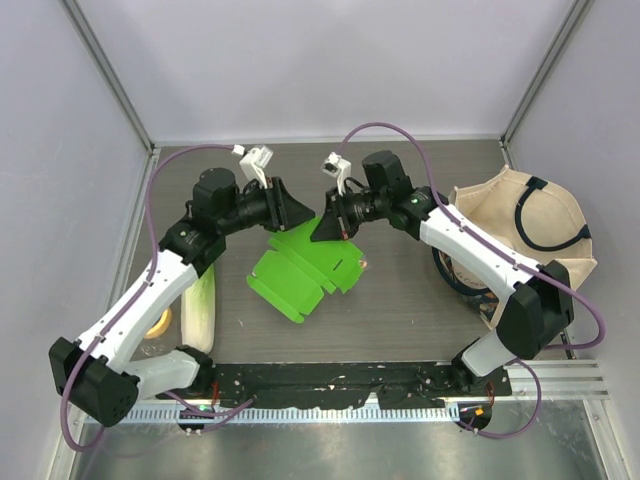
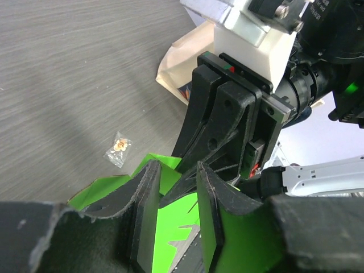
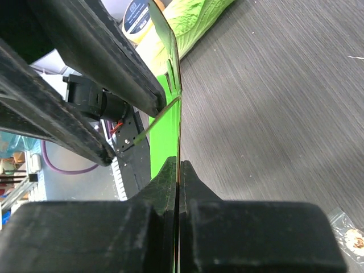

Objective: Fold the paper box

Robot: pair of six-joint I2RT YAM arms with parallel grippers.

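Note:
The bright green paper box (image 1: 298, 270) is held up above the table's middle, with its far edge raised. My right gripper (image 1: 324, 231) is shut on that raised far edge; in the right wrist view the thin green sheet (image 3: 168, 136) runs edge-on between the closed jaws (image 3: 179, 165). My left gripper (image 1: 298, 214) hovers just left of it over the box's far corner. In the left wrist view its jaws (image 2: 177, 170) stand apart, with green card (image 2: 165, 227) showing below the gap and nothing gripped. The right gripper's fingers (image 2: 219, 119) show close ahead.
A beige tote bag (image 1: 520, 225) sits at the right. A pale-green cabbage (image 1: 202, 310) and a tape roll (image 1: 158, 323) lie at the left under my left arm. A small clear packet (image 1: 362, 263) lies by the box's right edge, also in the left wrist view (image 2: 118, 149).

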